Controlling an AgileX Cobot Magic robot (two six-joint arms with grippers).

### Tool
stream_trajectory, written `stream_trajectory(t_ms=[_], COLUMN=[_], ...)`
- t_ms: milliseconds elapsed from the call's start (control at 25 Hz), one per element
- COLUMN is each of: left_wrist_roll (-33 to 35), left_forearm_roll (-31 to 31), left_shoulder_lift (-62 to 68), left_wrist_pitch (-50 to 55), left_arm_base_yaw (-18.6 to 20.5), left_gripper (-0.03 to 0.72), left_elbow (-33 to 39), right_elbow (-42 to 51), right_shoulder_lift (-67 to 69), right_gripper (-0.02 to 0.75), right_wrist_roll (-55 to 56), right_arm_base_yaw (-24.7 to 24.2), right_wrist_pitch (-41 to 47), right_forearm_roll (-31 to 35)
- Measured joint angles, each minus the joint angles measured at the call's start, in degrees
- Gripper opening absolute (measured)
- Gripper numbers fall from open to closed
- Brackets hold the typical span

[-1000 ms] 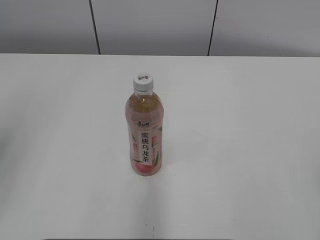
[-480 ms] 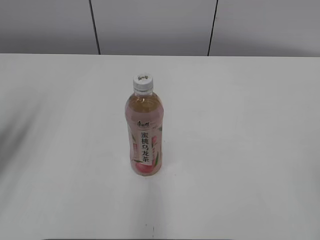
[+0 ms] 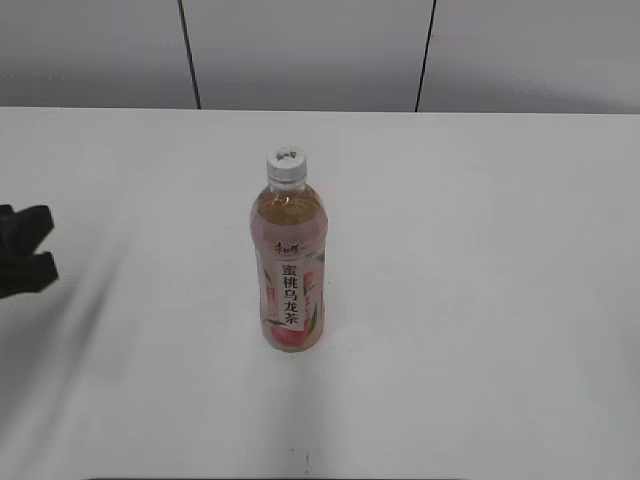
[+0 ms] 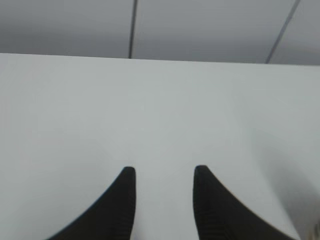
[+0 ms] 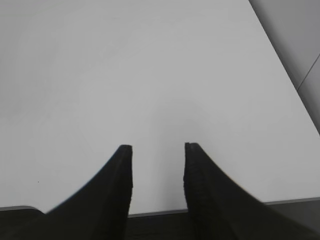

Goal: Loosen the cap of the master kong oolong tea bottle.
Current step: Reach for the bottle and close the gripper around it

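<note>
— Starting at the table's point(image 3: 480, 330) left edge: what's there?
— Left gripper point(image 3: 22, 250), fingers parted, nothing between them, well left of the master kong oolong tea bottle point(image 3: 288, 265).
— And the bottle?
— Upright mid-table, cap point(image 3: 285, 163) on top, bare white surface all round it.
— Right of the bottle?
— Bare tabletop out to the far edge. The right gripper point(image 5: 157, 147) shows only in its wrist view, jaws apart, empty, above the table's near edge.
</note>
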Motion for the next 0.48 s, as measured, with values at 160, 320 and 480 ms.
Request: stream_trajectory(t_ms=[160, 320, 480], left_wrist_roll=[-0.3, -0.5, -0.5], left_forearm_roll=[9.5, 20.8, 27.0], left_shoulder_lift=[10.2, 21.3, 29.0], left_wrist_pitch=[-10.3, -23.6, -29.6], left_arm_base_yaw=[-1.8, -1.9, -1.9], left_gripper=[0.248, 0.318, 0.485], left_elbow=[0.8, 0.8, 0.8], right_elbow=[0.0, 0.0, 0.0], right_shoulder_lift=[0.0, 0.0, 0.0], right_gripper=[0.269, 0.269, 0.269], right_wrist_roll=[0.0, 0.0, 0.0], right_arm_base_yaw=[0.0, 0.0, 0.0], right_wrist_pitch=[0.0, 0.0, 0.0], right_forearm_roll=[0.0, 0.0, 0.0])
